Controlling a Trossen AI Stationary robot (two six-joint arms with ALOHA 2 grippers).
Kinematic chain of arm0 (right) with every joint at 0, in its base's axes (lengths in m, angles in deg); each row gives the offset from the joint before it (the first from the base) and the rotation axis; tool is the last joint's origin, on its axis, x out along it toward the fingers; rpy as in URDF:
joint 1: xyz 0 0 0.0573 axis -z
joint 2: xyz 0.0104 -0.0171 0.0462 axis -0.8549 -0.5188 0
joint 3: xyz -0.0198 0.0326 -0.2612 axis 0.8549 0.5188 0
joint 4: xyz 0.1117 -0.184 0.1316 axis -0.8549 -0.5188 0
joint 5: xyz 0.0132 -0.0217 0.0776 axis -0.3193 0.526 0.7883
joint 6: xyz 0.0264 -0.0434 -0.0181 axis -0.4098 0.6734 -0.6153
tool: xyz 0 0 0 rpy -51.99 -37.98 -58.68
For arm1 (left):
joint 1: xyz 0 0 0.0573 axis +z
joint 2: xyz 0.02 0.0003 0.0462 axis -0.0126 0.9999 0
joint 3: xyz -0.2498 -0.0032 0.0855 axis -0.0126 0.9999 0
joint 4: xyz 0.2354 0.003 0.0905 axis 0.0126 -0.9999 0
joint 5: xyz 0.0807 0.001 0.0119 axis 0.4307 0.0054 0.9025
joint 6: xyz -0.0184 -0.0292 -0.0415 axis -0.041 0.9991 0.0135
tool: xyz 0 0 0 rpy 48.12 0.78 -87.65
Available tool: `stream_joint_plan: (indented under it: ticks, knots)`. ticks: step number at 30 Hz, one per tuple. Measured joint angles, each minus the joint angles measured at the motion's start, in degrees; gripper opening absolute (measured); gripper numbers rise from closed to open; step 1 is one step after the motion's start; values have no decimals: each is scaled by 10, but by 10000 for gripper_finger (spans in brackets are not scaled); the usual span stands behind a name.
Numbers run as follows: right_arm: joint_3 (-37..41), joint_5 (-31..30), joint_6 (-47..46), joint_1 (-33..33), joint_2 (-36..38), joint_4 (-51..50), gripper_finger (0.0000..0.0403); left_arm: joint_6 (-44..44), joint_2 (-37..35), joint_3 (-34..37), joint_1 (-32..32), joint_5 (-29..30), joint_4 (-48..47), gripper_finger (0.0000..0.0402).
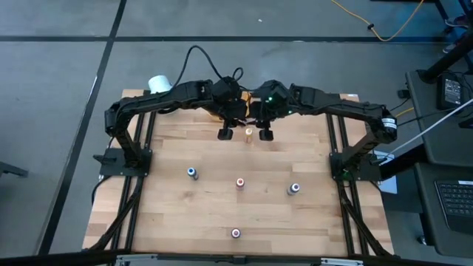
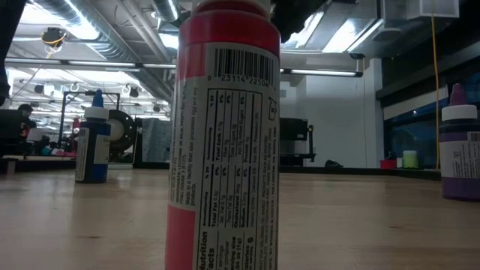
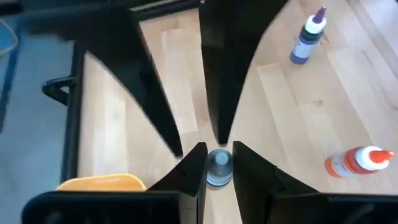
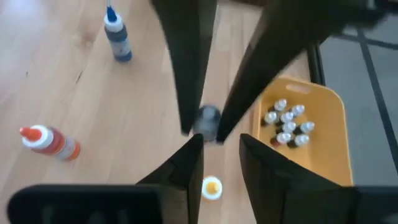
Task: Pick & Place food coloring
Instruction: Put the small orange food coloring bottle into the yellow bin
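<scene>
- The left gripper (image 1: pixel 226 134) pinches a small grey-capped food coloring bottle (image 3: pixel 218 169) between its fingertips. It holds the bottle above the far middle of the table, close to the bin. This appears to be the carry stage of the placement.
- The right gripper (image 1: pixel 266 135) faces the left one, just beside it. Its fingers are spread and nothing sits between them, so it is judged to have no share in the hold.
- A yellow-capped bottle (image 1: pixel 249 134) stands on the wood between the two grippers and is not gripped.
- The yellow-orange bin (image 4: pixel 323 162) lies at the far edge under the arms and holds a cluster of white-capped bottles (image 4: pixel 287 124), which suggests it is the collecting point.
- Four more bottles stand well apart on the near half: blue (image 1: pixel 192 173), red (image 1: pixel 240 182), purple (image 1: pixel 294 188) and another red (image 1: pixel 236 233).
- The surface is a pale wood-plank table (image 1: pixel 170 214) in a dark frame.
- A white cylinder (image 1: pixel 159 83) stands at the far left corner.
- Beyond the table is grey floor with dark lines and a yellow cable (image 1: pixel 384 29).
</scene>
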Motion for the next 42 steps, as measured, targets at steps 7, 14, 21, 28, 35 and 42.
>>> stream_joint_plan:
  ticks: [7, 14, 21, 28, 35, 42]
  knots:
    - [-43, -1, 11, 23, 9, -86, 128, 7, -7, -1, 15, 25, -1, 54]
    - [-23, -1, 14, 49, 57, -128, 130, 15, -7, -1, 62, 38, -6, 54]
    - [145, 0, -18, 77, 185, 95, 117, 7, -6, 1, 114, 24, 29, 54]
    - [301, 0, -62, 78, 282, 320, 116, -5, 41, 27, 161, -13, 60, 54]
    - [336, -28, -101, 78, 300, 362, 116, -49, 123, 53, 185, -25, 74, 54]
    - [336, -30, -106, 78, 299, 360, 116, -62, 176, 54, 189, -44, 111, 54]
